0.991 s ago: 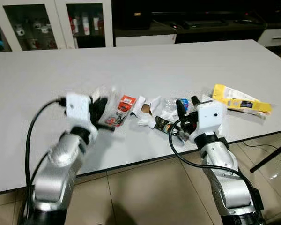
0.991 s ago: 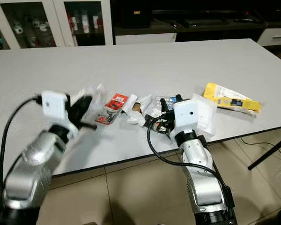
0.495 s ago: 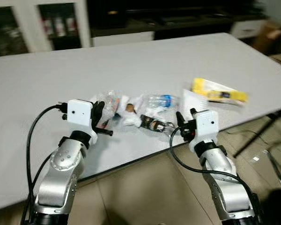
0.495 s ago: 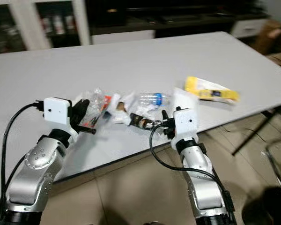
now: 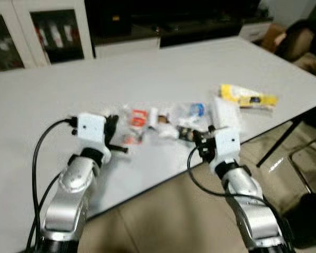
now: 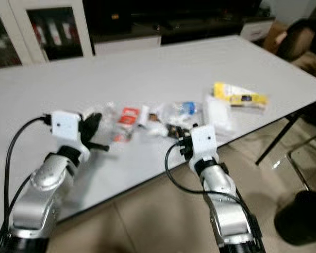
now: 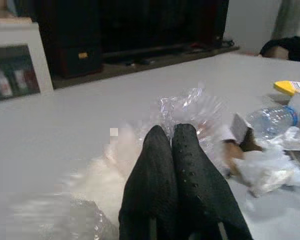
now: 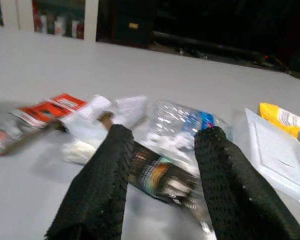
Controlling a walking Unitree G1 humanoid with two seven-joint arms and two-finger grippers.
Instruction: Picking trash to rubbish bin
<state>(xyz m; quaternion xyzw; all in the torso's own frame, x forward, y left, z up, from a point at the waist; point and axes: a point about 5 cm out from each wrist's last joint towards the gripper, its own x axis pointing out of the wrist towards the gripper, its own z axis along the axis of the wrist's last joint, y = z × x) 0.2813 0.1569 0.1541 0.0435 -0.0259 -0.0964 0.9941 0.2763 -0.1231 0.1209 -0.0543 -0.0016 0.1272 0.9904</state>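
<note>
One row of trash lies across the near part of the grey table [image 5: 200, 68]: red wrapper [image 5: 138, 118], crushed bottle [image 8: 182, 125], dark wrapper [image 8: 162, 179], white packet [image 5: 225, 112], and a yellow pack [image 5: 247, 97] with its long axis running left-right. Right gripper [image 8: 162, 170], fingers spread, is held above the table, short of the dark wrapper, which lies slantwise beyond and below them. Left gripper [image 7: 171, 137], fingers pressed together, sits before crinkled clear plastic [image 7: 190, 107], detail the blurred head views lose.

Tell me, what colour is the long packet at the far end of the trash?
Yellow packet; clearest in right eye view.
</note>
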